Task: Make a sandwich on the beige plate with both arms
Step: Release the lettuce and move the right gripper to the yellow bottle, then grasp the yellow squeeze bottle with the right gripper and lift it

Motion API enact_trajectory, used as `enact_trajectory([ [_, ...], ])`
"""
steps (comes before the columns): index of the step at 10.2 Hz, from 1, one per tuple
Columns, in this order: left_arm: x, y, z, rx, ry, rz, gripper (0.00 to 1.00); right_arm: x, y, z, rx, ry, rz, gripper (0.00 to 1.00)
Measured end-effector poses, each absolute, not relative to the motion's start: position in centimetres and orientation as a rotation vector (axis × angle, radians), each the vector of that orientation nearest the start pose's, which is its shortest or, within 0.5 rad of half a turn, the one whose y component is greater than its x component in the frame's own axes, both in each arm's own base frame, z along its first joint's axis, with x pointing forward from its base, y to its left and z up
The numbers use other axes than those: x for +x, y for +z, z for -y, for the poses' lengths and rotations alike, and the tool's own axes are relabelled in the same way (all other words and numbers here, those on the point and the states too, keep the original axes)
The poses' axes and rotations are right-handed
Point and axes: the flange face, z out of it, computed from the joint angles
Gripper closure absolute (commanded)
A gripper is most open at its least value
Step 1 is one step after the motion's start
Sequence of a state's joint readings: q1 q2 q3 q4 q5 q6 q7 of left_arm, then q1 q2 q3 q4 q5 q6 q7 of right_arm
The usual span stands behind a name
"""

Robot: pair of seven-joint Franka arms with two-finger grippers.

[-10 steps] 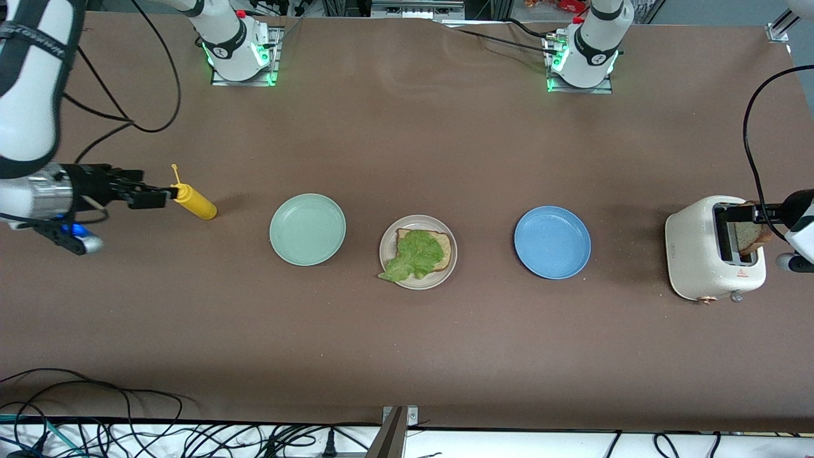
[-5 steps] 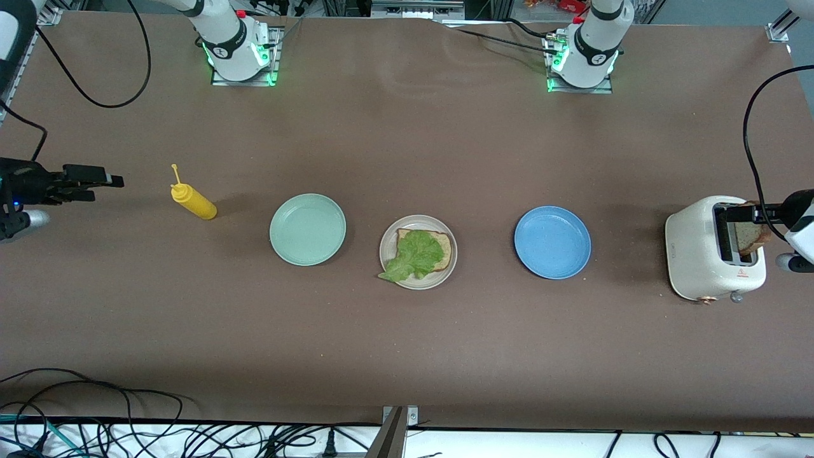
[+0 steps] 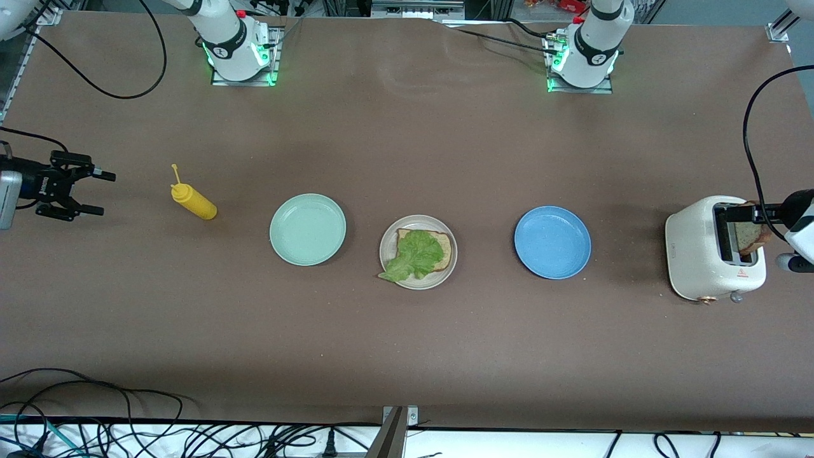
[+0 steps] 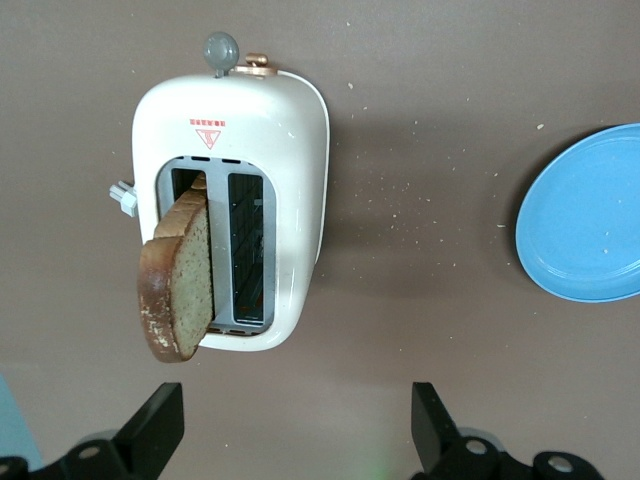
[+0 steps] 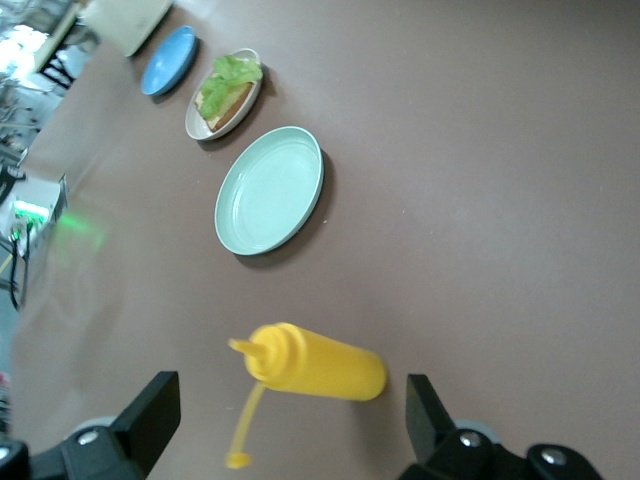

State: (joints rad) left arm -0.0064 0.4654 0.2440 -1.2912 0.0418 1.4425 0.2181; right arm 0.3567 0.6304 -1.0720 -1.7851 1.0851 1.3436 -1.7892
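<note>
Round beige speckled plate (image 3: 390,261): mid-table, bearing brown bread slice (image 3: 444,247) under ruffled green lettuce leaf (image 3: 414,256) | left gripper (image 4: 295,432): over white toaster (image 4: 283,160), jaws released | right gripper (image 3: 94,192): beside yellow squeeze bottle (image 3: 197,203), jaws released

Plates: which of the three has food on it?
The beige plate, the middle one, holds a bread slice topped with lettuce. The mint-green plate and blue plate beside it are bare.

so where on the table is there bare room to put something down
The wide strip of table nearer the front camera than the mint plate, beige plate and blue plate is bare, and so is the stretch between that row and the arm bases. It is crowded at the toaster and tight by the yellow bottle.
</note>
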Motion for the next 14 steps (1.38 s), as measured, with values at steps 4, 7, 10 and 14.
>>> enact_trajectory([
  [4, 64.4, 46.7, -12.9, -3.019, 0.499, 0.016, 0.0, 52.1, 22.6, 22.5, -1.931, -0.625, 1.115, 0.0],
  [7, 64.4, 46.7, -12.9, -3.019, 0.499, 0.016, 0.0, 50.3, 18.2, 23.6, -1.808, -0.754, 1.171, 0.0],
  [10, 64.4, 46.7, -13.0, -3.019, 0.499, 0.016, 0.0, 49.3, 16.1, 23.7, -1.75, -0.83, 1.222, 0.0],
  [14, 64.4, 46.7, -13.0, -3.019, 0.499, 0.016, 0.0, 49.9, 13.2, 21.1, -1.695, -0.923, 1.197, 0.0],
])
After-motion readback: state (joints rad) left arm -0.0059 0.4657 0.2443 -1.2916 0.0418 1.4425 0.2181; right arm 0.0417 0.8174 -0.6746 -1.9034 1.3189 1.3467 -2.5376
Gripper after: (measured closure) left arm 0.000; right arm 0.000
